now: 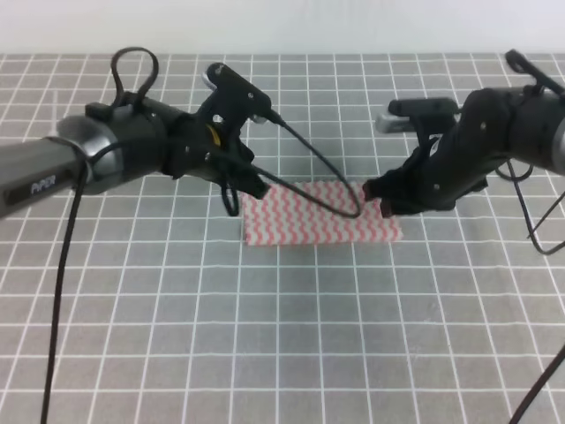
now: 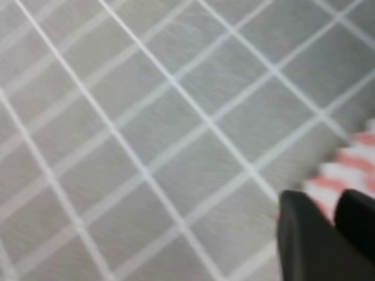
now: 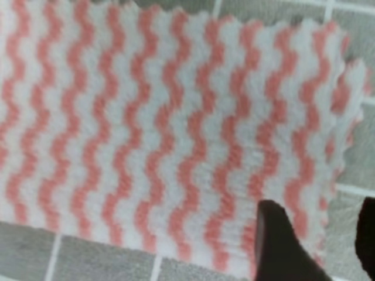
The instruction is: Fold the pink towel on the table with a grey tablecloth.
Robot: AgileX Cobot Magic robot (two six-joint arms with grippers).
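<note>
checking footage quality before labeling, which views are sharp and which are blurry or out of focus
Exterior high view: sharp, evenly lit, soft shadows only, pink towel and grid lines crisp. Left wrist view: soft throughout, grey tablecloth lines smeared, left gripper a dark blur. Right wrist view: towel weave slightly soft, right gripper fingertips out of focus.

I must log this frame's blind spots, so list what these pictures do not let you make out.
- Exterior high: the left gripper and right gripper cover the far corners of the pink towel; any grip is hidden.
- Left wrist: blurred; only a towel corner shows, cut off by the edge.
- Right wrist: fingers cut off by the bottom edge; whether the towel is already folded is unclear.
</note>
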